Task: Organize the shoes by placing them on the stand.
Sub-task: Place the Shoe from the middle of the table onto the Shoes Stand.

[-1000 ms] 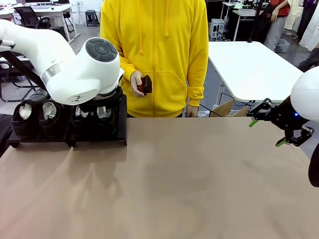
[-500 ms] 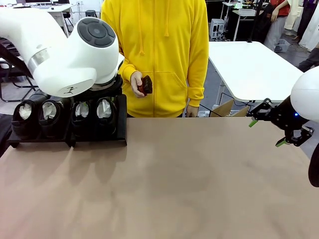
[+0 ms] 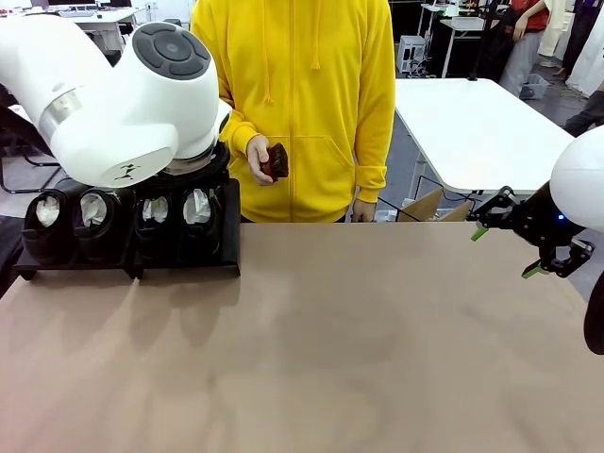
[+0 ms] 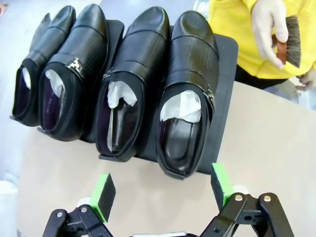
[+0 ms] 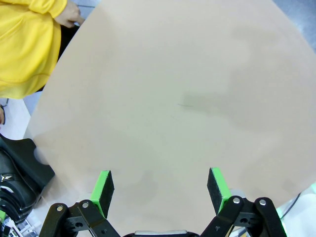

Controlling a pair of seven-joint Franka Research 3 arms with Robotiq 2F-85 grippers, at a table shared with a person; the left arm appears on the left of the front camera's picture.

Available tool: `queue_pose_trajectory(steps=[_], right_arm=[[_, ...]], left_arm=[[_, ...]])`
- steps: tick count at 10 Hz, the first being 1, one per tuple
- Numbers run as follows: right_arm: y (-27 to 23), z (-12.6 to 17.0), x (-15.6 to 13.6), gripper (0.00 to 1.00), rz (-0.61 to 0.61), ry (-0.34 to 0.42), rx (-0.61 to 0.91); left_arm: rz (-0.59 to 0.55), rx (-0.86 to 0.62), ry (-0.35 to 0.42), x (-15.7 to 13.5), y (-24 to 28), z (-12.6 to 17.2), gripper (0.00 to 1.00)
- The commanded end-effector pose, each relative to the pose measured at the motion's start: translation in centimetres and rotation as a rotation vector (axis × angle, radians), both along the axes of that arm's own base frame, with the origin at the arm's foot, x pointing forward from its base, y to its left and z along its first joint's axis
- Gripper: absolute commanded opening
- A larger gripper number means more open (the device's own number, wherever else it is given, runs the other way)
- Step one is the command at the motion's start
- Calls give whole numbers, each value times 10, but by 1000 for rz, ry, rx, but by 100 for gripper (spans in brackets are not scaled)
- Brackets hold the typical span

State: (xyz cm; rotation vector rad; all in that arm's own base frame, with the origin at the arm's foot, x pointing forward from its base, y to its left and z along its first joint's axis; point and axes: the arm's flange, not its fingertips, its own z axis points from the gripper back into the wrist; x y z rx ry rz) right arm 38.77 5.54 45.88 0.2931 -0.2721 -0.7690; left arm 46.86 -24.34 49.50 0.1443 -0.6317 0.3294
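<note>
The brown worktop [image 3: 359, 340] stretches bare across the middle, and at its far left corner sits the stand [image 3: 231, 236], black and low, carrying all four shoes [image 4: 133, 84] side by side, heels toward the robot's edge and toes toward the far edge, white paper showing in each. From the left wrist view they sit in two close pairs, a gap between the pairs, with heels overhanging the stand's near lip a little.

The left arm hangs over that corner, and the left gripper [image 4: 163, 190] has its green pads spread wide, holding nothing, poised just above and short of the heels. To my eye the placing is done and the step now is a clean exit: lift straight up and back toward the robot's edge, jaws kept wide so no pad clips an overhanging heel and drags a shoe off the stand.

At the worktop's right edge the right gripper [image 3: 508, 248] hovers spread and empty, well apart from the shoes.

Behind the far edge stands a person in a yellow hoodie, one hand [image 3: 257, 156] holding a small shoe brush [image 3: 276, 160], close enough to the stand that a tall, slow retreat looks wise.
</note>
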Motion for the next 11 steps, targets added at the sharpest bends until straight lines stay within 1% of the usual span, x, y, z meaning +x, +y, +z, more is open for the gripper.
queue_pose_trajectory(steps=[1,11], right_arm=[[-2,-1,0,100,18,-13,8],[-2,-1,0,100,18,-13,8]], left_arm=[[-5,20,-27,7,-1,0,100],[-5,20,-27,7,-1,0,100]])
